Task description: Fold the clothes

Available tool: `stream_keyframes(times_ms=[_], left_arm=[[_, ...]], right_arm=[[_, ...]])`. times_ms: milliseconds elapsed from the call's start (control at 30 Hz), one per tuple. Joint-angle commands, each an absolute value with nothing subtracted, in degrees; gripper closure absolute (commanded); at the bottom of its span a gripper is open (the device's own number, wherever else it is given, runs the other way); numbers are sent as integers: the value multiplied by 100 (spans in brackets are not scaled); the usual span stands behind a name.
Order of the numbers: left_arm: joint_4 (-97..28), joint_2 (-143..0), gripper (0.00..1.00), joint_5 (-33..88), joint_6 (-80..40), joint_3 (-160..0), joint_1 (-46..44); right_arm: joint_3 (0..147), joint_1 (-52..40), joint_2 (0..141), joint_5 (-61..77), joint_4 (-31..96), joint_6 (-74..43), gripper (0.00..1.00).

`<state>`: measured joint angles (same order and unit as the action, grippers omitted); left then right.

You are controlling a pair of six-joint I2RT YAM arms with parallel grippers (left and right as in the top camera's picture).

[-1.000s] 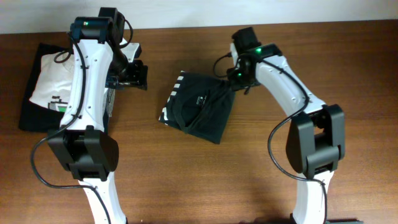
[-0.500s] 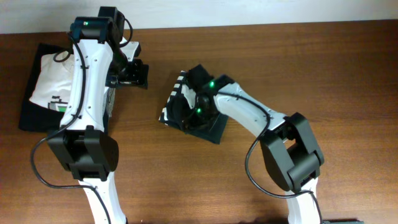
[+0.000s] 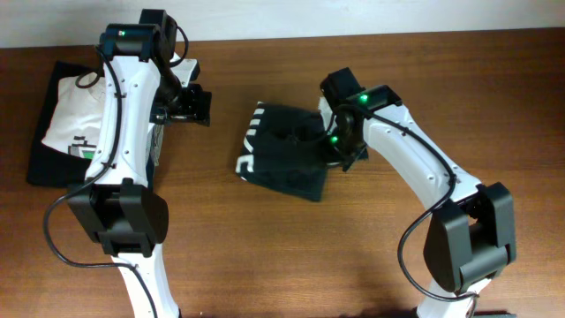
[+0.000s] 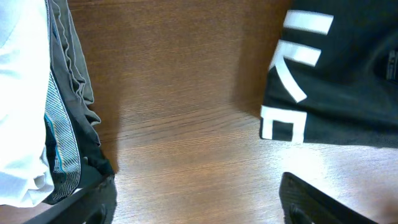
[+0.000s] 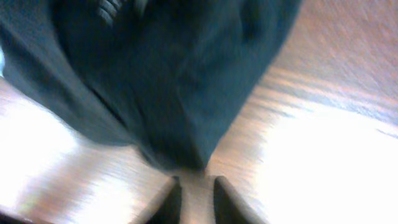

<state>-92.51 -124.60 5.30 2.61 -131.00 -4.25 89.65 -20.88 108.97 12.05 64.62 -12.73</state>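
Observation:
A dark folded garment with white lettering on its left edge lies mid-table. It also shows in the left wrist view and, blurred, in the right wrist view. My right gripper is at its right edge. The right gripper's jaws stand a narrow gap apart with only wood between them, and the cloth's corner ends just ahead of the tips. My left gripper hangs wide open and empty over bare wood, and it also shows in its own wrist view. Grey-green fabric shows in the left stack.
At the far left a white T-shirt with a green-and-black print lies on a dark folded garment. The white T-shirt also shows in the left wrist view. The wooden table meets a pale wall at its back edge.
My right gripper swept left across the dark garment, then came back to its right edge. The garment now lies squarer and flatter. The left arm has not moved.

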Motion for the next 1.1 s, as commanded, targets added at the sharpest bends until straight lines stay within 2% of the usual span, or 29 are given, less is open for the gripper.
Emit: stream_keyframes(times_ms=[0, 67, 167, 267, 467, 533, 567, 600, 667, 700, 767, 800, 900, 1067], left_arm=[[-9244, -12258, 13, 471, 353, -13211, -390], [-9238, -12261, 13, 469, 353, -13211, -390], [-9223, -12261, 7, 473, 353, -13209, -390], [-9212, -12261, 6, 475, 353, -13209, -397], [-9091, -12267, 3, 687, 353, -13205, -401], [-9089, -12267, 2, 685, 353, -13205, -399], [-9091, -12267, 2, 685, 353, -13205, -395], [-9094, -12267, 2, 685, 353, -13205, -397], [-9091, -12267, 2, 685, 351, -13205, -397], [-9089, -12267, 2, 685, 353, -13205, -397], [-9067, -12267, 1, 683, 353, -13205, -395], [-9072, -12267, 1, 683, 353, -13205, -397], [-9076, -12267, 1, 683, 351, -13205, -395], [-9052, -12267, 1, 683, 351, -13205, -397]], right_arm=[[8700, -1984, 10995, 978, 6722, -1223, 48], [8670, -1973, 10995, 980, 6794, -1068, 41], [8670, -1975, 10993, 1096, 6490, -958, 41], [8667, -1999, 10997, 2438, 5948, 163, 41], [8090, -2231, 11380, 2209, 5262, 56, 43], [7948, -2248, 11568, 2296, 5356, 43, 72], [7955, -2241, 11531, 2209, 5509, 64, 91], [7975, -2215, 11463, 2016, 5651, 14, 96], [8075, -2130, 11314, 1345, 6128, -482, 96], [8136, -2088, 11275, 1201, 6364, -661, 90], [8254, -2003, 11275, 1168, 6617, -672, 68], [8329, -1922, 11249, 1175, 6606, -714, 62], [8737, -1503, 11089, 1481, 6300, -762, 57], [9021, -1048, 11128, 2888, 5006, -784, 58]])
